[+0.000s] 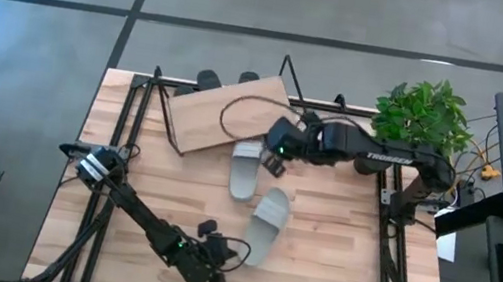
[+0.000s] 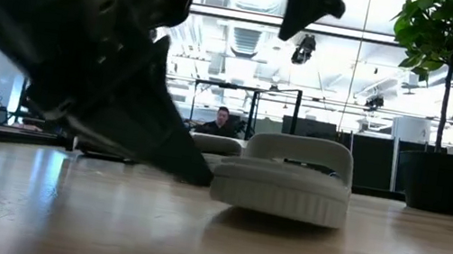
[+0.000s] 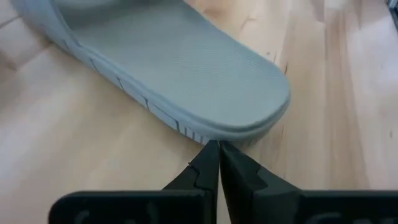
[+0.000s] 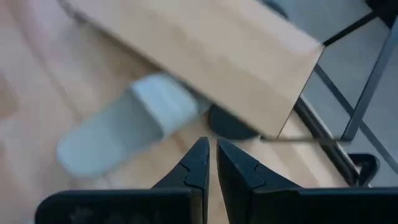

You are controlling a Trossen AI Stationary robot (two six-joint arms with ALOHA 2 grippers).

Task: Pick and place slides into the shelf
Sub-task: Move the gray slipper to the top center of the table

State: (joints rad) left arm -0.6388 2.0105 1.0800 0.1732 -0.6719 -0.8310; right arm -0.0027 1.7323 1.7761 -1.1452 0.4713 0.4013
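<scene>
Two light grey slides lie sole-down on the table: one (image 1: 266,226) near the middle, the other (image 1: 245,168) farther back, with its far end under the edge of the shelf's wooden top board (image 1: 225,117). The shelf stands askew at the far edge. Dark slides (image 1: 208,81) show behind the board, and one (image 4: 230,124) shows under it. My left gripper (image 1: 232,252) is shut at the near end of the nearer grey slide (image 3: 186,68). My right gripper (image 4: 211,146) hangs shut and holds nothing, above the farther grey slide (image 4: 124,124). My left gripper sets its shut fingertips (image 3: 211,155) against the rim of the sole at the slide's rounded near end (image 3: 208,134). The fingers slant down from the table's near left side. The slide lies flat on the table, strap up.
A potted plant (image 1: 423,113) stands at the far right corner. The shelf's thin black frame (image 1: 288,71) juts up behind the board. A cable (image 1: 236,108) loops over the board from the right arm. Bare table lies to the left and right of the slides. A person (image 2: 221,119) sits far back.
</scene>
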